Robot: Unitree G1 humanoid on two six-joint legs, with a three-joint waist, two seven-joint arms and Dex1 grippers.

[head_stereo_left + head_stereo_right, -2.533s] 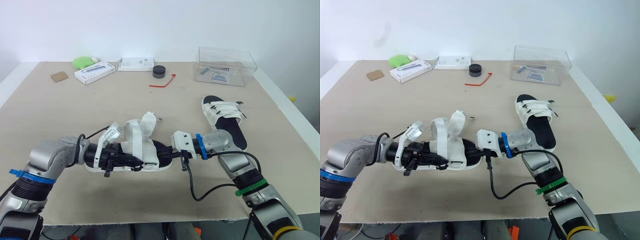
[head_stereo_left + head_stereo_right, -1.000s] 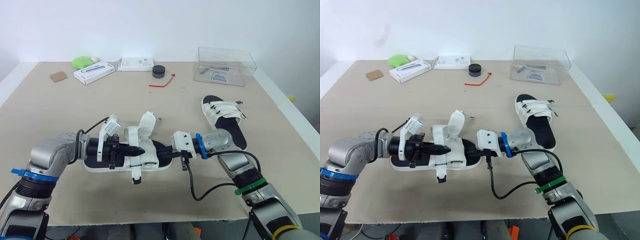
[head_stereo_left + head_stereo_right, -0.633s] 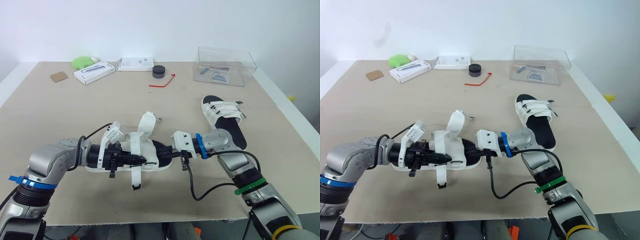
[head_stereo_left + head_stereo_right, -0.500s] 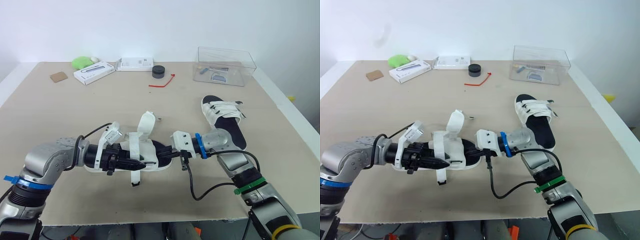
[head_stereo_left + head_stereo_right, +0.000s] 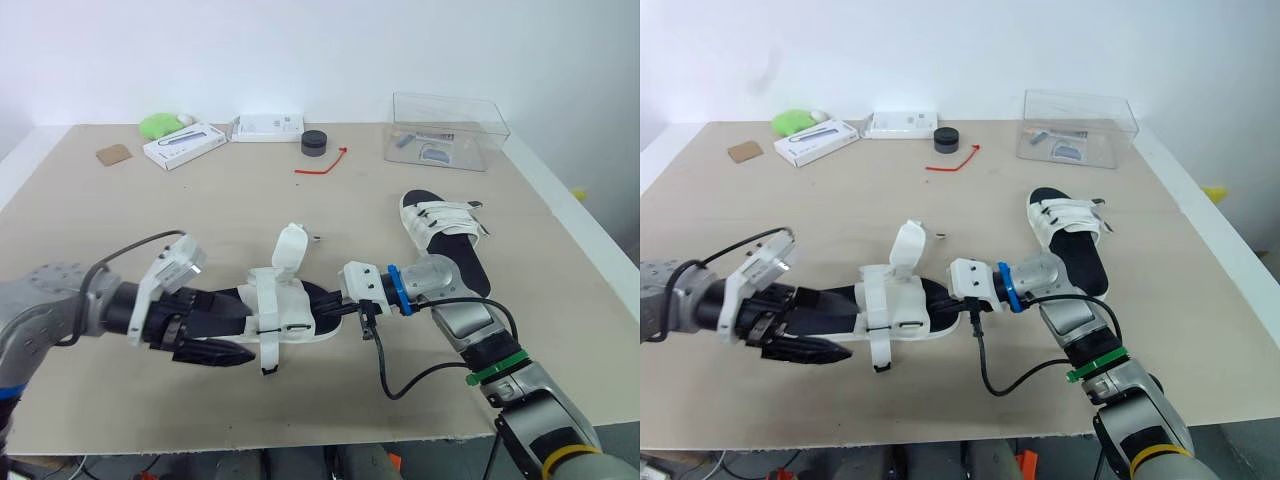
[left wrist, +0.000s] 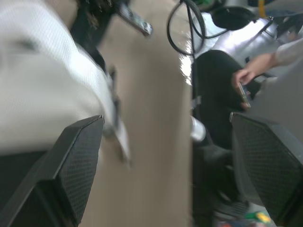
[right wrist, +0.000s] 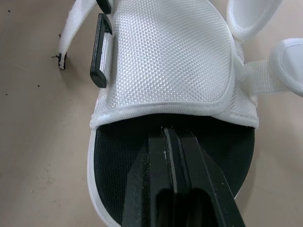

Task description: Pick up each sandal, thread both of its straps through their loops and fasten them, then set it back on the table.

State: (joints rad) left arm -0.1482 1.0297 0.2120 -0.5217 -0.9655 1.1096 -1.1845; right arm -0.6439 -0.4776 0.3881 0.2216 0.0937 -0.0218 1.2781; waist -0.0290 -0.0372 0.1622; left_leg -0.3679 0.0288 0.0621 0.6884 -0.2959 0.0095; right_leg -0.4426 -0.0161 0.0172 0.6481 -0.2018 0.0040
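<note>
The unfastened sandal (image 5: 285,312) lies on the tabletop (image 5: 120,230) near its front edge, set crosswise between the two hands. One white strap (image 5: 291,247) stands up from the far side of the upper. A second strap (image 5: 266,345) is draped over the near side, its tip down on the tabletop.

The right hand (image 7: 168,135) is placed at one end of the sandal with its fingers pressed together. From the head they are seen merely meeting that end. The right wrist view adds that their tips rest on the black footbed at the mouth of the white mesh upper, with nothing seen pinched between them. A black loop (image 7: 100,56) is also shown at the upper's edge.

The left hand (image 5: 235,332) is held at the other end, its fingers spread wide and nothing gripped. Whether the upper finger touches the sole cannot be told. In the blurred left wrist view the white upper is seen beside one finger, and beyond the tabletop's edge a person's hand (image 6: 246,75) is seen holding a small dark item.

The second sandal (image 5: 445,238) lies well apart on the right, its straps laid across. Along the far edge are set a clear plastic box (image 5: 450,125), a black round piece (image 5: 315,143), a red cord (image 5: 322,162) and two white boxes (image 5: 182,145).
</note>
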